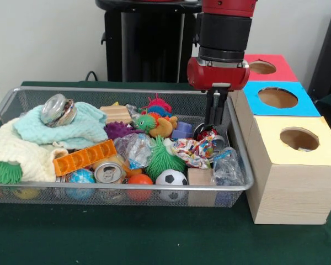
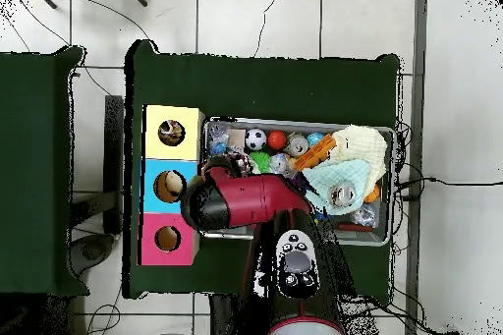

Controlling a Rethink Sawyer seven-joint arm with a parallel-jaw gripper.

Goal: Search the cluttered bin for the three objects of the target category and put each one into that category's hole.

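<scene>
The cluttered bin (image 1: 121, 187) is a silver wire-mesh basket on the green table, packed with toys, balls, cloths, a can and wood blocks. It also shows in the overhead view (image 2: 295, 123). My gripper (image 1: 214, 118) hangs from the red and black arm and reaches down into the bin's right end. It sits just above a dark round object (image 1: 203, 132) beside a multicoloured wrapper (image 1: 192, 150). The hole (image 1: 299, 138) in the pale yellow box top is right of the bin, nearest the camera. Something lies inside the hole in the overhead view (image 2: 172, 133).
A blue-topped box (image 1: 277, 98) and a red-topped box (image 1: 263, 67) stand behind the yellow one. In the bin are a soccer ball (image 1: 171, 178), an orange ball (image 1: 139, 180), a can (image 1: 108, 172), a green spiky ball (image 1: 161, 157) and pale cloths (image 1: 71, 130).
</scene>
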